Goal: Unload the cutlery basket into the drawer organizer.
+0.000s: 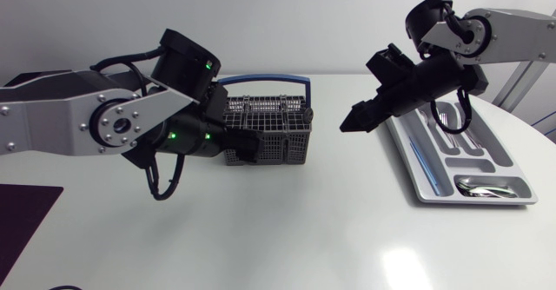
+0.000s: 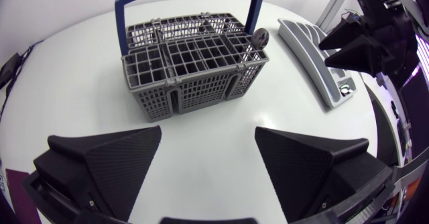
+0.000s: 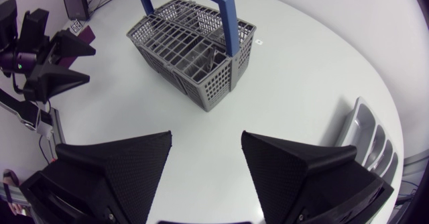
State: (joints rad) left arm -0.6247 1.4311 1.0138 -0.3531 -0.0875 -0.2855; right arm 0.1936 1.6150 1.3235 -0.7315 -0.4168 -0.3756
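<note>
Facing the grey blue-handled plastic cutlery basket (image 2: 194, 70), my left hand (image 2: 208, 133) and my right hand (image 3: 206, 138) are both open, empty.

A white table (image 1: 287, 229) carries a dark maroon patch (image 1: 24, 225), possibly a mat, at its left edge.

The cutlery basket (image 1: 265, 129) stands on the table (image 1: 287, 238); right of it, the drawer organizer (image 1: 426, 173) holds cutlery (image 1: 485, 187).

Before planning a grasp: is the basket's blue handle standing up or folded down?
Standing up. The blue handle arches high over the cutlery basket in both wrist views.
</note>
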